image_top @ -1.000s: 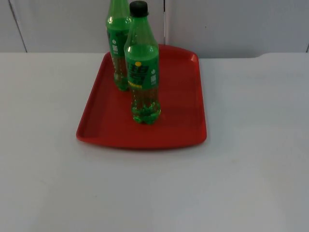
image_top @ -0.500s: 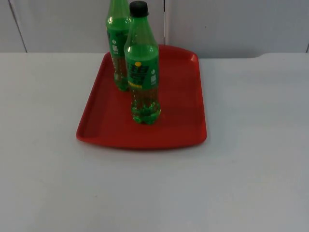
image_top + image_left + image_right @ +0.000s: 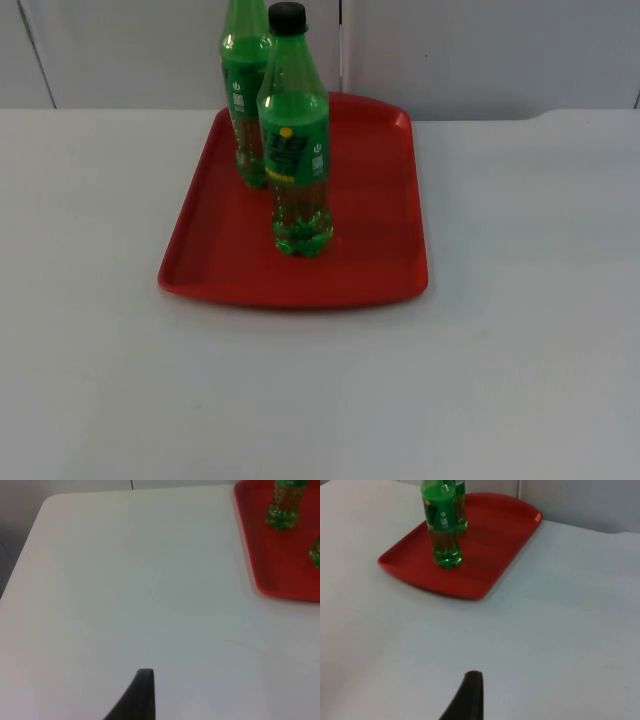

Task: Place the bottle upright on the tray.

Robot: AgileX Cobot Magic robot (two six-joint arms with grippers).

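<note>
So the white table [image 3: 520,330] takes up most of the scene, running back to the grey partition wall [image 3: 480,50]. On it, toward the far side and a bit left of centre in the top view, sits the red tray [image 3: 385,200]. Two green bottles are standing upright on that tray: the near bottle [image 3: 295,140] with a black cap is roughly mid-tray, and the rear bottle [image 3: 243,95] is right behind it toward the tray's far left corner, close to the first one but I can't tell if they touch. The left gripper [image 3: 142,695] hangs above bare table well off to the tray's left side, pointed down at the surface, with the tray edge and bottle bases in its camera. The right gripper [image 3: 470,695] hangs over the table on the near right side, well apart from the tray, angled toward it. For both grippers just one black fingertip is visible, so honestly can't tell whether either pincer is apart or together.
</note>
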